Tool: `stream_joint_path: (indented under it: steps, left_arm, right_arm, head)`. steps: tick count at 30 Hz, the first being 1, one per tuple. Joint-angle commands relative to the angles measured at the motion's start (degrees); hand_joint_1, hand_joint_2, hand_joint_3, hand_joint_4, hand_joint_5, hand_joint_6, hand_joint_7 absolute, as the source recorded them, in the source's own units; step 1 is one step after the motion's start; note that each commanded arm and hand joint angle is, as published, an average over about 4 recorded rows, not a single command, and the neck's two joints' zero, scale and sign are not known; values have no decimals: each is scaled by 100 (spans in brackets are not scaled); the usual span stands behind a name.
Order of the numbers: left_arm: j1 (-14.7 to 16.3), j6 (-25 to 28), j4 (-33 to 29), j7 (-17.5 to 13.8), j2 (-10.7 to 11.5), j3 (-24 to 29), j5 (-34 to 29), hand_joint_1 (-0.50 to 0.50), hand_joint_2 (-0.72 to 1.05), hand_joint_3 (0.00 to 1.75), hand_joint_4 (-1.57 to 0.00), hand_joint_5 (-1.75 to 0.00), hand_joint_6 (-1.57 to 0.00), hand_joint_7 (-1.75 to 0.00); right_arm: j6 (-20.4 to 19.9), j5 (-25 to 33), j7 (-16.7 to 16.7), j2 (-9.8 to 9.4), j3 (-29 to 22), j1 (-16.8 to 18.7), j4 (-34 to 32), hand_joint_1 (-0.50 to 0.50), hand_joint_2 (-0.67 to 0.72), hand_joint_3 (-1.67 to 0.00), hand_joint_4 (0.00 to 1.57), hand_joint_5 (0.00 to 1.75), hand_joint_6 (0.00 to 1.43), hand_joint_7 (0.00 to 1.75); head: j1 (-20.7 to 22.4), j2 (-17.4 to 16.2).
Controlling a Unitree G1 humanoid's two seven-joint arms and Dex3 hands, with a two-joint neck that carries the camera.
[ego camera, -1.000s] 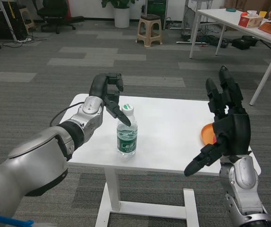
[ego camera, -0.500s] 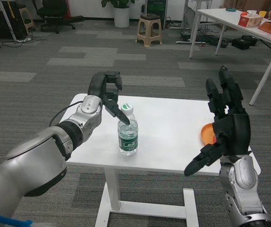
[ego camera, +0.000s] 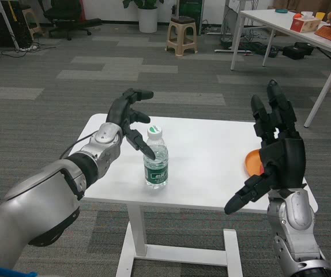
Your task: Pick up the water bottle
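Since the earlier frames your left hand (ego camera: 126, 118) had opened out, its fingers lifting from a hooked curl to a spread that reached over and behind the water bottle (ego camera: 155, 157). One finger pointed down against the bottle's left shoulder, just under the white cap; whether it truly touched was hard to tell. Nothing was clamped yet. The bottle stood upright on the white table (ego camera: 211, 167), near the front edge and left of centre. Your right hand (ego camera: 275, 158) waited raised over the table's right edge, fingers apart and holding nothing, in front of an orange dish (ego camera: 252, 163).

You were in the approach step, the grasp not yet made. Your next move would likely call for bringing the open left hand down around the bottle's body, then closing firmly without tipping it.
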Motion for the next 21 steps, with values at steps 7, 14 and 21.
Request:
stream_joint_path:
  steps: [7, 14, 21]
  left_arm:
    - [215, 194, -93, -855, 147, 38, -115, -46, -64, 9, 0, -44, 0, -12]
    - [378, 202, -137, -1178, 186, -145, -80, -48, -66, 9, 0, -21, 0, -2]
    - [459, 198, 4, -1099, 96, -799, -199, -48, -72, 9, 0, -10, 0, 0]
  right_arm:
    - [-53, 38, -24, 12, 0, 71, -31, -17, 72, 0, 11, 0, 0, 0]
    - [-53, 38, -24, 21, 9, 71, -14, -17, 72, 0, 11, 0, 0, 0]
    - [-53, 41, -24, 21, 52, 71, 15, -17, 72, 0, 11, 0, 0, 0]
  head:
    - [0, -1]
    - [0, -1]
    - [-6, -16]
